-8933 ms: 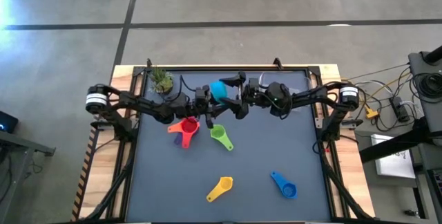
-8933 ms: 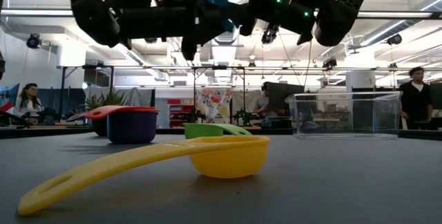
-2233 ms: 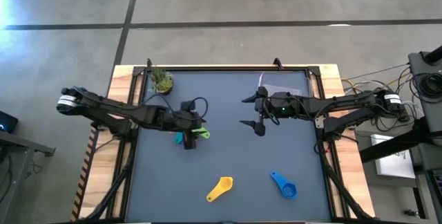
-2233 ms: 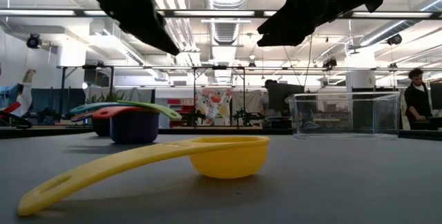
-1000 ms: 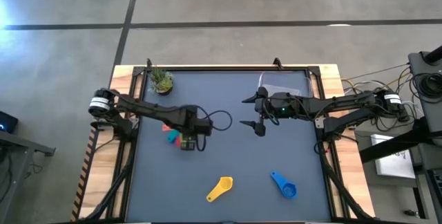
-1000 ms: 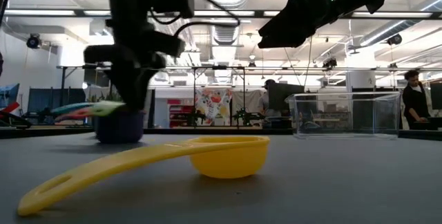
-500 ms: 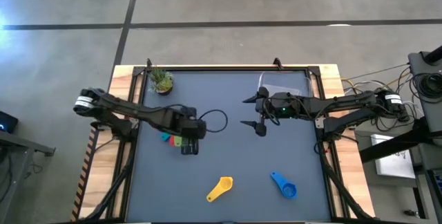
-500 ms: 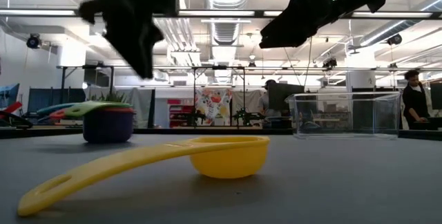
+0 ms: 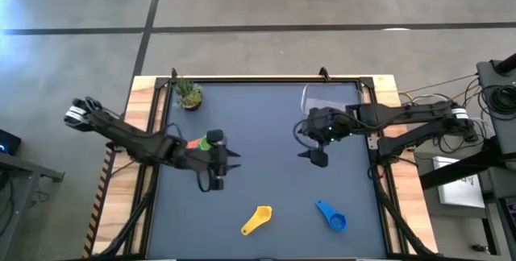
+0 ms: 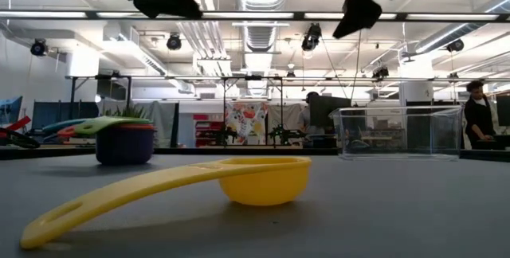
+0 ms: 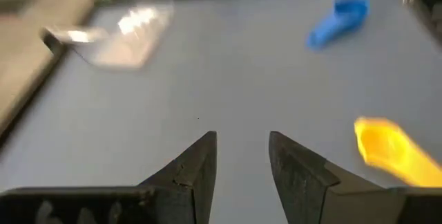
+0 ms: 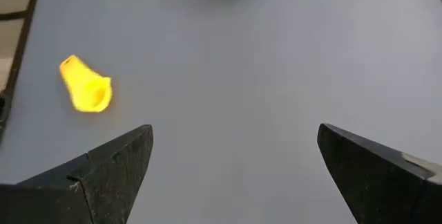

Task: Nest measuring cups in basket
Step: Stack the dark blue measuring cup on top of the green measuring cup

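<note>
A nested stack of cups [image 9: 196, 142], purple at the bottom with green, red and teal handles on top, stands on its base on the mat at mid left; it also shows in the low view [image 10: 125, 142]. The yellow cup [image 9: 258, 219] and the blue cup [image 9: 331, 214] lie near the front edge. The clear basket [image 9: 330, 100] stands at the far right. My left gripper [image 9: 230, 158] is slightly open and empty beside the stack, above the mat, pointing right [image 11: 242, 155]. My right gripper [image 9: 314, 158] is wide open and empty over the mat's middle right [image 12: 235, 162].
A small green potted plant [image 9: 188, 94] stands at the far left corner. The mat between the stack, the basket and the two loose cups is bare [image 9: 266, 180]. People and furniture show beyond the table in the low view.
My left gripper has moved away from the stack and swung to its near right side, now pointing right. The stack slid a little to the left, then stayed put. My right gripper has moved toward the near edge and a little to the right, still open.
</note>
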You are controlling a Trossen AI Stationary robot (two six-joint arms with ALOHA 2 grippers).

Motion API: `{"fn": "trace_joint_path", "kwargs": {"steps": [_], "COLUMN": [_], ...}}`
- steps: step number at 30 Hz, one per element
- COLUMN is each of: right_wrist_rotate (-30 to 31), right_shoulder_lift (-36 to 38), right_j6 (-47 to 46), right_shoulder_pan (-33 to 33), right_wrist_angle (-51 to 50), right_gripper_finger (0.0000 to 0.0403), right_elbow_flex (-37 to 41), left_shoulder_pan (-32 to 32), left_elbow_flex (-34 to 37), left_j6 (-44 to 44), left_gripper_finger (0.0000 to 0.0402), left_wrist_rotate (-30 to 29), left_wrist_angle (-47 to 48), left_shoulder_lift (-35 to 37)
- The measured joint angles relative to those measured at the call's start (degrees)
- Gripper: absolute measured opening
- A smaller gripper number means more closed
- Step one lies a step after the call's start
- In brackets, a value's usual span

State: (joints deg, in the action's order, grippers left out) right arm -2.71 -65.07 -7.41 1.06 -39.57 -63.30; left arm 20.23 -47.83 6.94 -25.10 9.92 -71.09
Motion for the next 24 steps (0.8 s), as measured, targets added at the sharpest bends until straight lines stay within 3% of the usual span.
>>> {"fn": "trace_joint_path", "kwargs": {"steps": [8,17,24], "right_wrist_rotate": [7.14,5.59,6.03], "right_shoulder_lift": [-0.73,-2.38,-8.41], "right_j6": [-2.07,-9.97,-14.11], "right_shoulder_pan": [3.96,5.26,17.02], "right_wrist_angle": [-3.0,-2.48,-2.12], "right_gripper_finger": [0.0398,0.0398,0.0398], "right_elbow_flex": [-1.61,2.94,1.56], "left_shoulder_pan": [-0.78,-0.79,-0.79], "left_elbow_flex": [13.29,19.08,21.68], "left_j6": [-9.34,-5.15,0.74], "left_gripper_finger": [0.0116,0.0116,0.0116], "left_wrist_rotate": [-2.92,-2.9,-2.87], "left_wrist_angle": [-25.63,-31.07,-37.61], "left_shoulder_lift": [7.51,13.28,12.91]}}
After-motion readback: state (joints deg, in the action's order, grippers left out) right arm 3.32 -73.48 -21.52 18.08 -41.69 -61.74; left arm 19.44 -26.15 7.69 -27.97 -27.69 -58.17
